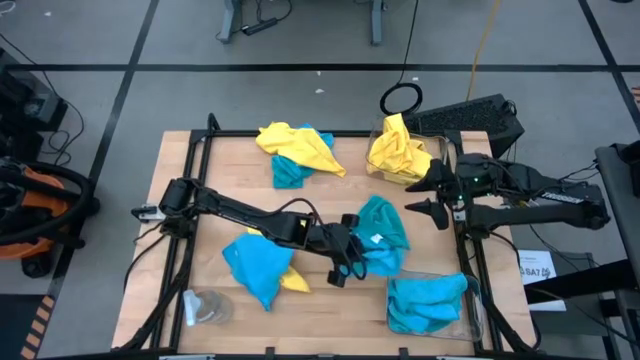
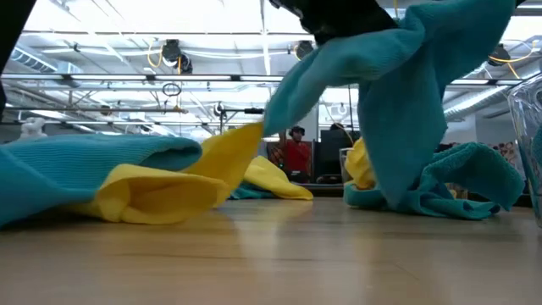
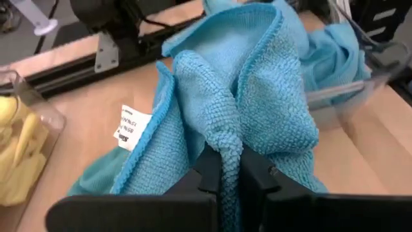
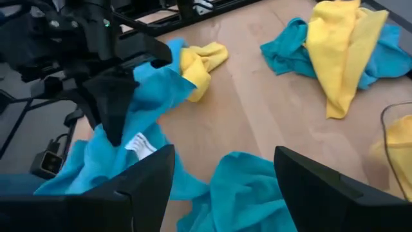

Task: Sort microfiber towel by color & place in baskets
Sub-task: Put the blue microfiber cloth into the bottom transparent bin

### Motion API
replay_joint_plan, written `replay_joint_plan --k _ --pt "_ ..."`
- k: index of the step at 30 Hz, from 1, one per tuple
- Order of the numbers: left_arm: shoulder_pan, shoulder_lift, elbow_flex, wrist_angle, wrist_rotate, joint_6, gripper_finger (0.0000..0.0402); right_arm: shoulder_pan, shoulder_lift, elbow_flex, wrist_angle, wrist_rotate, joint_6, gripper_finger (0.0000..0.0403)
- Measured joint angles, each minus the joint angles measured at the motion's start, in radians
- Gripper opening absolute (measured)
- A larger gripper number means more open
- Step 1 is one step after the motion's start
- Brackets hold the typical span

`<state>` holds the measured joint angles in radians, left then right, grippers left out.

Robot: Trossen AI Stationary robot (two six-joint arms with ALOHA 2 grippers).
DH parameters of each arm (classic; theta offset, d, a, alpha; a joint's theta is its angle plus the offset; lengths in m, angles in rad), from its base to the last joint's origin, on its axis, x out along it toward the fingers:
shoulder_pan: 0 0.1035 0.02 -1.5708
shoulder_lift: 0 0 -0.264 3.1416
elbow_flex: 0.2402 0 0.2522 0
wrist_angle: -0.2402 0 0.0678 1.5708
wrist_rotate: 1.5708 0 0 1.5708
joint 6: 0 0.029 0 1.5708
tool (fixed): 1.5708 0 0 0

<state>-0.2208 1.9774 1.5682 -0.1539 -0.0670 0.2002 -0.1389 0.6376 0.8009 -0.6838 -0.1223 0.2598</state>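
My left gripper (image 1: 348,262) is near the table's middle, shut on a turquoise microfiber towel (image 1: 383,232) with a white label (image 3: 132,126). My right gripper (image 1: 422,192) hovers open at the table's right side, beside the far basket (image 1: 437,150), which holds yellow towels (image 1: 398,152). The near-right basket (image 1: 470,310) holds turquoise towels (image 1: 425,303). A yellow and turquoise heap (image 1: 295,152) lies at the far middle. A turquoise towel (image 1: 255,265) lies over a yellow one (image 1: 294,281) at the near left. My left gripper pinches a bunched-up fold (image 3: 226,145) of the turquoise towel between its two fingers, several layers thick. The fingers slant downward, coming from the table's left. The towel is raised at the fold and hangs below it, slack, and its lower part (image 2: 398,191) reaches the tabletop.
A small clear round glassy object (image 1: 205,306) sits at the near left corner. A dark frame rail (image 1: 462,240) runs along the table's right side, to the right of the two baskets. Bare wood (image 1: 330,200) shows at the table's middle.
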Motion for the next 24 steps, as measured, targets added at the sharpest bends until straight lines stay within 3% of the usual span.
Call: replay_joint_plan --k 11,24 --pt "-0.017 0.0 0.012 0.196 0.07 0.065 0.0021 0.079 0.001 0.0 0.004 0.044 0.021 0.0258" --pt "-0.016 0.0 0.012 0.244 0.058 0.073 0.0032 0.174 0.001 0.0 0.008 0.076 0.058 0.0258"
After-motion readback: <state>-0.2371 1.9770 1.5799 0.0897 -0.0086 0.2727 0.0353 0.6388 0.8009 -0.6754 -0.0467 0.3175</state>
